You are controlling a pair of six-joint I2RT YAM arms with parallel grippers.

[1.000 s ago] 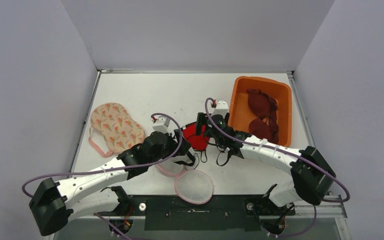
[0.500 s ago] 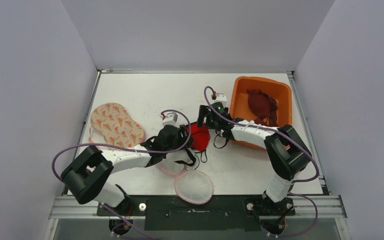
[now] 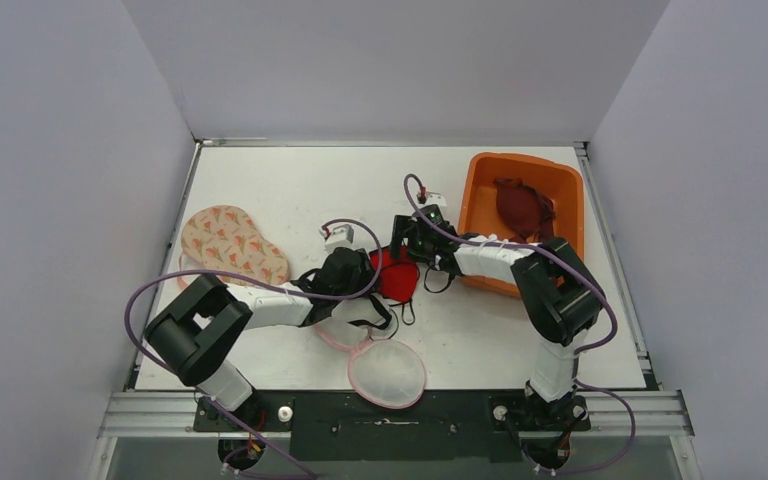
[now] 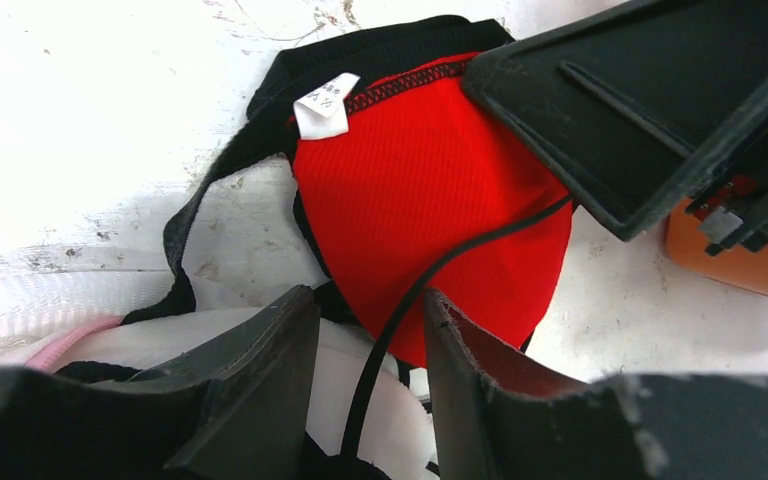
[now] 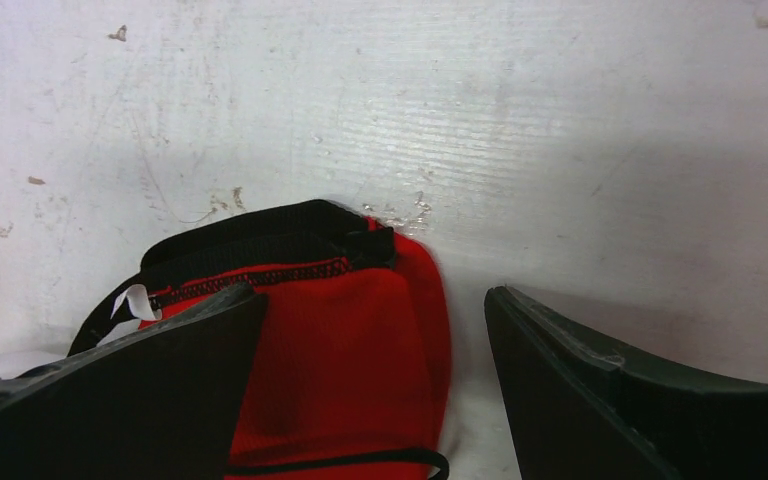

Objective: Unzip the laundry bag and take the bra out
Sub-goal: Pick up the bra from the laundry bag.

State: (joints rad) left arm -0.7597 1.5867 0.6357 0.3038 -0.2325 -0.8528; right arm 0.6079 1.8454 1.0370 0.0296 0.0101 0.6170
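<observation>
Left gripper point(image 4: 370, 302) jaws stand narrowly apart, black strap point(image 4: 460, 250) running through the gap, not visibly pinched. Right gripper point(image 5: 375, 296) spread wide, straddling far edge of red bra point(image 4: 430, 190). Laundry bag point(image 3: 388, 372) lies just nearside of bra; orange bin point(image 3: 470, 215) right of bra.

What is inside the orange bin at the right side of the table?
A dark maroon garment lies inside the orange bin, toward its far end. The right arm crosses over the near part of the bin, so whatever lies there cannot be seen.
</observation>
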